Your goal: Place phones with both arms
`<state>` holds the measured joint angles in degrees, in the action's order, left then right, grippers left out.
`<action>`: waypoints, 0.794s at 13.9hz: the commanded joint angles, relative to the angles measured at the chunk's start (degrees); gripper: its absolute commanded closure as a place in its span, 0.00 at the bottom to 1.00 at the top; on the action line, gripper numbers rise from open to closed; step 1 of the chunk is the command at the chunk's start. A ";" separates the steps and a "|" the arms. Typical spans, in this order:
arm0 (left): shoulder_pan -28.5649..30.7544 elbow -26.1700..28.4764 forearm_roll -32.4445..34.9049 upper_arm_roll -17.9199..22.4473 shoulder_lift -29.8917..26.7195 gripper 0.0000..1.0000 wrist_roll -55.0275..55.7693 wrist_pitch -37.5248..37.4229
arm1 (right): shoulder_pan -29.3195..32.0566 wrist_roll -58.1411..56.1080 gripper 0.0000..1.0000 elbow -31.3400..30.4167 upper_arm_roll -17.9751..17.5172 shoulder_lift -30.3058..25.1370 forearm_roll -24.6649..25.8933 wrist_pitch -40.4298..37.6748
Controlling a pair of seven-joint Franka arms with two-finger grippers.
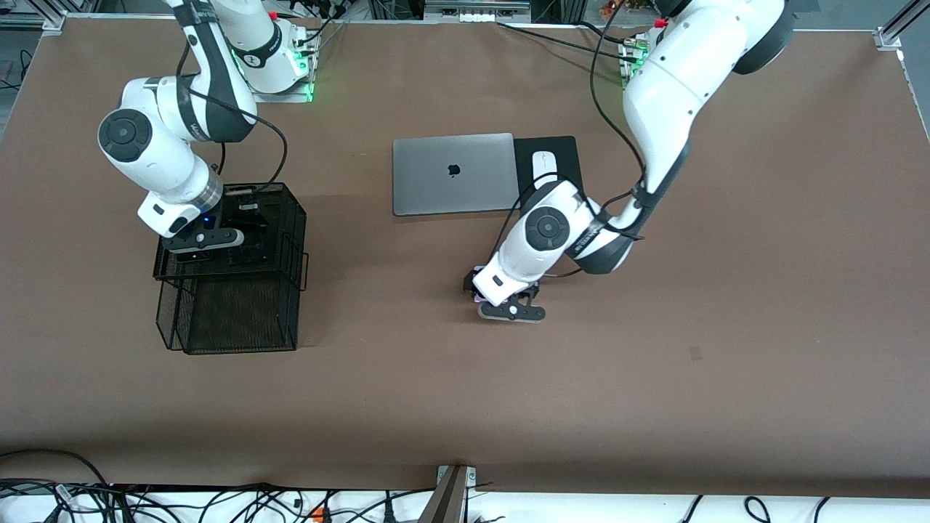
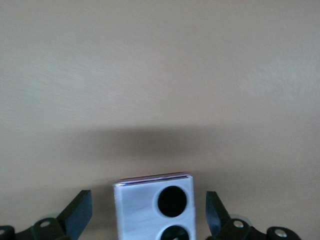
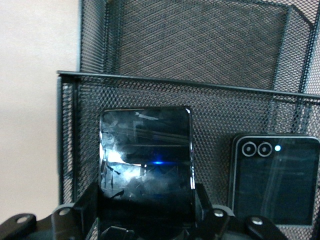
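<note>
In the front view, the left gripper (image 1: 511, 303) is seen low over bare table, nearer the camera than the silver laptop (image 1: 453, 173) and the white mouse (image 1: 544, 165); only a sliver of the lilac-white phone (image 1: 476, 288) shows beneath the wrist. The right gripper (image 1: 218, 243) is held over the black mesh organizer (image 1: 240, 319) at the right arm's end of the table. A straight descent into the upper tier seems advisable, so that the mesh wall is not struck.

In the left wrist view, the fingers (image 2: 80, 212) are spread wide, with clear gaps on both sides of the lilac-white phone (image 2: 145, 210), which lies flat on the table. The fingers should be centred on it and lowered fully before any closing. The phone's lower part is cut off.

In the right wrist view, a black phone (image 3: 145, 155) is held flat by its side edges between the fingers (image 3: 85, 205) of the right gripper (image 3: 145, 220), in front of the mesh. A second dark phone (image 3: 275, 180) lies flat beside it; whether it rests inside the organizer cannot be told. The long slim phone is not made out anywhere
</note>
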<state>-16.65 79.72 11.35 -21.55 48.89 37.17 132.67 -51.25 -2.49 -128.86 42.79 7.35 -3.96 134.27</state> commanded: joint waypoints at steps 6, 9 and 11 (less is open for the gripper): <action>14.16 1.32 0.34 0.10 -20.57 0.00 -12.08 -29.81 | -0.69 1.35 0.00 3.42 0.80 0.47 -1.13 -5.92; 19.53 1.23 -0.27 -0.16 -27.60 0.00 -16.85 -36.41 | -0.69 1.44 0.00 11.14 0.80 0.73 -1.13 -16.20; 21.29 1.06 -0.37 -0.16 -31.47 0.00 -21.32 -40.63 | -1.04 4.84 0.00 16.51 0.45 1.69 -1.05 -20.95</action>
<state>3.12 78.77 11.39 -21.15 22.38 19.68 95.26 -51.34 -0.72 -117.61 42.97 8.22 -4.37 118.36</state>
